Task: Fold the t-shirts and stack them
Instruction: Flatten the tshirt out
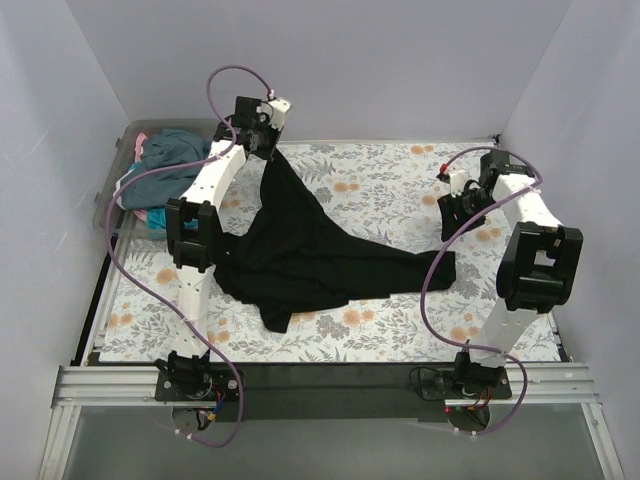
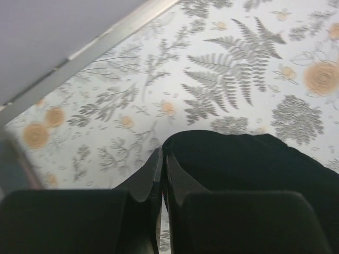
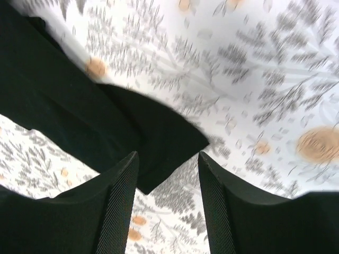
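A black t-shirt (image 1: 310,250) lies crumpled across the floral table covering, with one end pulled up towards the back left. My left gripper (image 1: 268,148) is shut on that raised end. In the left wrist view the fingers (image 2: 161,156) are pressed together, with the black cloth (image 2: 254,164) hanging beside them. My right gripper (image 1: 452,222) is open and empty above the shirt's right end. In the right wrist view its jaws (image 3: 167,159) stand wide apart over a corner of the black cloth (image 3: 159,137), not touching it.
A clear plastic bin (image 1: 108,195) at the back left holds teal and slate-blue shirts (image 1: 175,165) and a pink one (image 1: 152,218). The floral table covering (image 1: 400,190) ends at grey walls at the back and both sides.
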`<state>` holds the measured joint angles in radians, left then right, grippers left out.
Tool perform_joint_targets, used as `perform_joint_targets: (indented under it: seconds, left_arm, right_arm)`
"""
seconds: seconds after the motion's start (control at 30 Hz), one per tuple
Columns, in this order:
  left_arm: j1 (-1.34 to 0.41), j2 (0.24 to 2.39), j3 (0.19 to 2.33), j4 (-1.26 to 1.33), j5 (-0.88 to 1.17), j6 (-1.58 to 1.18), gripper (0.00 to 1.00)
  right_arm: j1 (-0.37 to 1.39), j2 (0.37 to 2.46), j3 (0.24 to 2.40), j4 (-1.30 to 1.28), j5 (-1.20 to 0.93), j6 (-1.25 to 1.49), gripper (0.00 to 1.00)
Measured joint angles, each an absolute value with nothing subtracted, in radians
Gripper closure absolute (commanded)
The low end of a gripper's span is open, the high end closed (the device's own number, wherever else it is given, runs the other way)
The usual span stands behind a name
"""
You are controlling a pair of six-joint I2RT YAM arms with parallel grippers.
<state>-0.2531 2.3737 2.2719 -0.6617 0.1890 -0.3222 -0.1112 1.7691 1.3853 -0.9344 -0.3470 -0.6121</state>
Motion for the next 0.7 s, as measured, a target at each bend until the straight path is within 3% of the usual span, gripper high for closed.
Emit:
perform_joint_targets:
  seconds: [0.7]
  left_arm:
    - [-0.161,2.274,2.101,-0.496,0.298,-0.428,1.0]
  right_arm:
    - [-0.111,2.025,1.588,-0.797,-0.366,-0.429,0.49]
